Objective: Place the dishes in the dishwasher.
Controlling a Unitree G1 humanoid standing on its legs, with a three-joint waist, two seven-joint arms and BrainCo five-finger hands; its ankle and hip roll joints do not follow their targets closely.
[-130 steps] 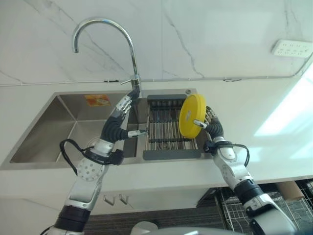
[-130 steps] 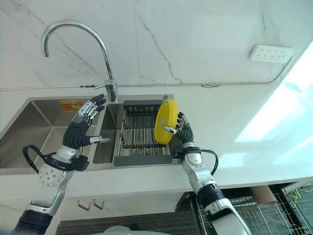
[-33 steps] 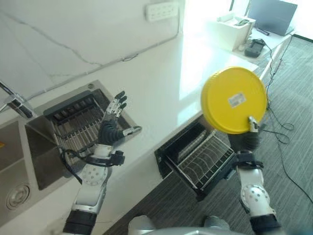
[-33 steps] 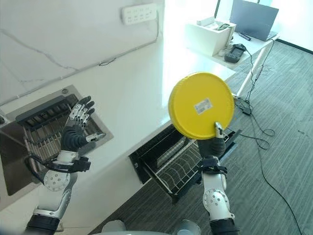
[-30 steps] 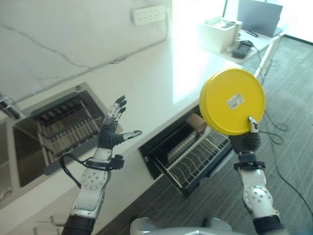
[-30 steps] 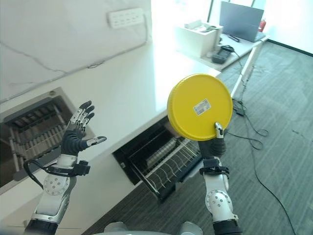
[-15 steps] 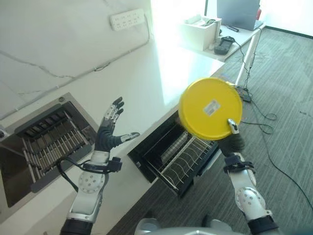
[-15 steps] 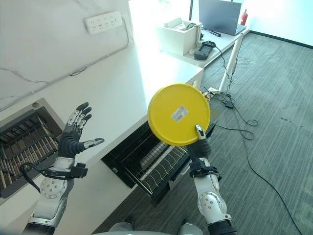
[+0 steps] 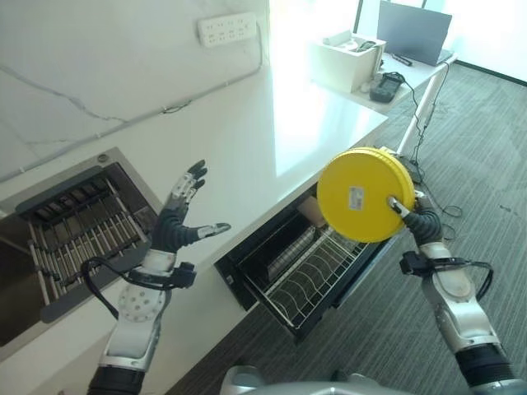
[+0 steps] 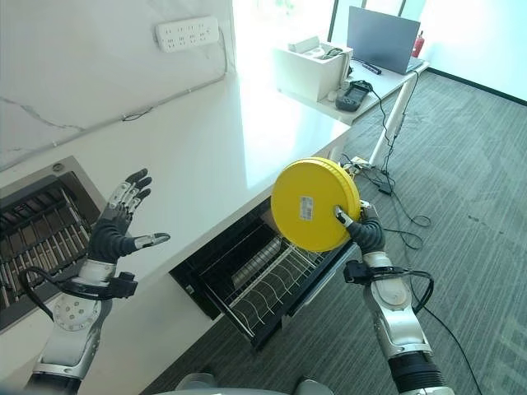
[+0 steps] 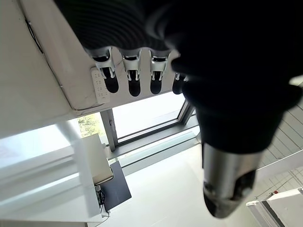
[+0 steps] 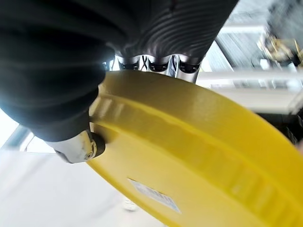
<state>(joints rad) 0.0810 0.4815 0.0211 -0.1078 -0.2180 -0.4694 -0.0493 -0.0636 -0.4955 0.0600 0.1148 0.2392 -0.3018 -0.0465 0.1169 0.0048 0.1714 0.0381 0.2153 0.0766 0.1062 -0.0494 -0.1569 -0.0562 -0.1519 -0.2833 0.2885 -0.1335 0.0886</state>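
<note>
A round yellow plate is held upright in the air, its underside with a white sticker facing me. My right hand is shut on its lower right rim, thumb on the underside and fingers behind. The plate hangs over the pulled-out dishwasher rack, a wire rack below the counter edge with a brown item at its far end. My left hand is raised above the counter with fingers spread, holding nothing.
The white counter runs from the sink's drying rack at the left to a desk with a laptop at the back right. A wall socket strip sits above. Grey carpet lies beyond the dishwasher.
The camera swung from the sink to the dishwasher. My right hand carried the yellow plate sideways, still upright, over the open rack. The left hand stayed raised and open.
</note>
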